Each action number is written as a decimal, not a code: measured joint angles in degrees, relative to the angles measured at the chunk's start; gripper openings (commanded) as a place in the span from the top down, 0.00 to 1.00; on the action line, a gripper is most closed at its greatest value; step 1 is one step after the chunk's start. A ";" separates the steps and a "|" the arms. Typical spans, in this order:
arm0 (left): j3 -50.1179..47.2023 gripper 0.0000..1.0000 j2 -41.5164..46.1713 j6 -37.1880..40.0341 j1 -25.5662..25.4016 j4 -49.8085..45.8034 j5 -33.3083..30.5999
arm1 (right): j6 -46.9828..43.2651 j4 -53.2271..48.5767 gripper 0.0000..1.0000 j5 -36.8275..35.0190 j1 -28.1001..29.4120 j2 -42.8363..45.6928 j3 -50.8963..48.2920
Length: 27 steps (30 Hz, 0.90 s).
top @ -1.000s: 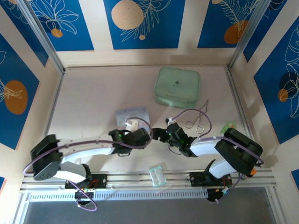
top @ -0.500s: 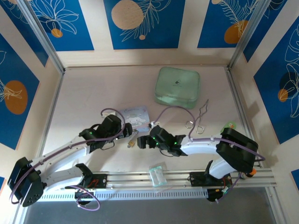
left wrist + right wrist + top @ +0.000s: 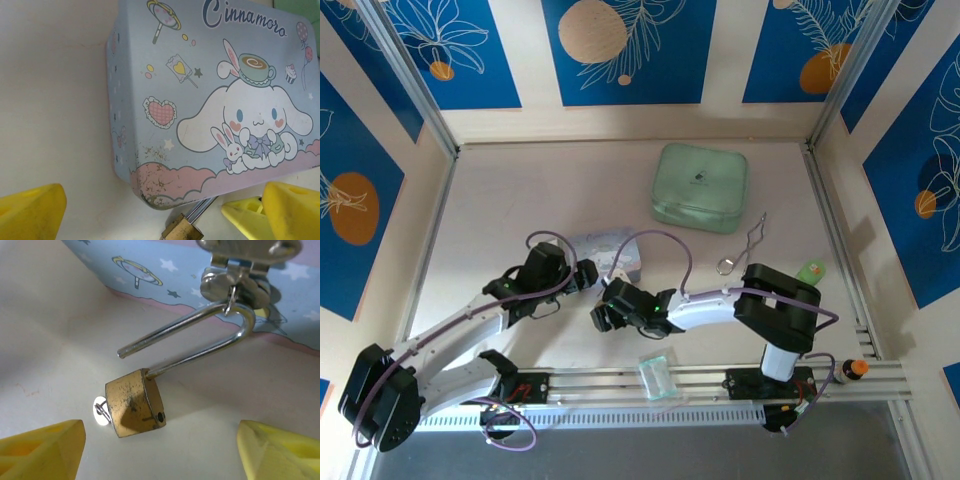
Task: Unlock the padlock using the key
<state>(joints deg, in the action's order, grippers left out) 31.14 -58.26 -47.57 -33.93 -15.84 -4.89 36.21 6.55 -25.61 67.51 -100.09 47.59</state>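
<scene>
Padlock (image 3: 135, 402) lies at the Cinnamoroll tin's (image 3: 200, 100) front edge, shackle open and hooked on its clasp, key (image 3: 101, 410) protruding from its body. Left gripper (image 3: 156, 214) and right gripper (image 3: 160, 450) gape empty beside the tin.

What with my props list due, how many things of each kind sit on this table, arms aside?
Cartoon tin: 1
Padlock: 1
Key: 1
Green pouch: 1
Wire-loop piece: 1
Clear packet: 1
Small green item: 1
Total: 7
</scene>
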 measured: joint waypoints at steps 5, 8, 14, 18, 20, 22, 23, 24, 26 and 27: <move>-0.94 0.00 1.73 0.00 0.15 0.00 -0.26 | -0.83 -1.05 0.30 -1.55 0.04 -1.79 2.05; -1.64 0.00 1.95 -0.07 0.20 0.22 -0.66 | -1.20 -1.84 0.32 -2.32 0.04 -2.67 3.17; -2.03 0.01 1.97 -0.11 0.57 0.46 -2.19 | -1.75 -3.23 0.39 -3.80 0.44 -4.26 5.22; -2.32 0.01 2.25 -0.31 0.72 0.48 -3.17 | -1.79 -3.50 0.46 -4.48 0.68 -5.20 6.32; -2.60 0.01 2.32 -0.37 0.72 0.68 -3.30 | -1.97 -3.65 0.50 -5.05 0.79 -5.51 6.56; -2.75 0.01 2.32 -0.50 0.72 1.11 -3.30 | -1.92 -3.65 0.55 -5.11 0.79 -5.55 6.62; -2.86 0.01 2.29 -0.50 0.72 1.33 -3.32 | -1.86 -3.56 0.58 -5.05 0.79 -5.55 6.62; -2.95 0.01 2.29 -0.52 0.72 1.51 -3.34 | -1.68 -3.52 0.60 -4.85 0.76 -5.55 6.62; -3.08 0.01 2.27 -0.52 0.72 1.75 -3.56 | -1.44 -3.34 0.63 -4.11 0.72 -5.55 6.62; -3.13 0.01 2.27 -0.52 0.72 1.77 -3.65 | -1.33 -3.08 0.65 -3.72 0.63 -5.55 6.47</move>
<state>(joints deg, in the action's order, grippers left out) 28.01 -55.99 -48.10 -33.21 -14.06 -8.54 34.87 3.46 -29.32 68.14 -105.65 54.06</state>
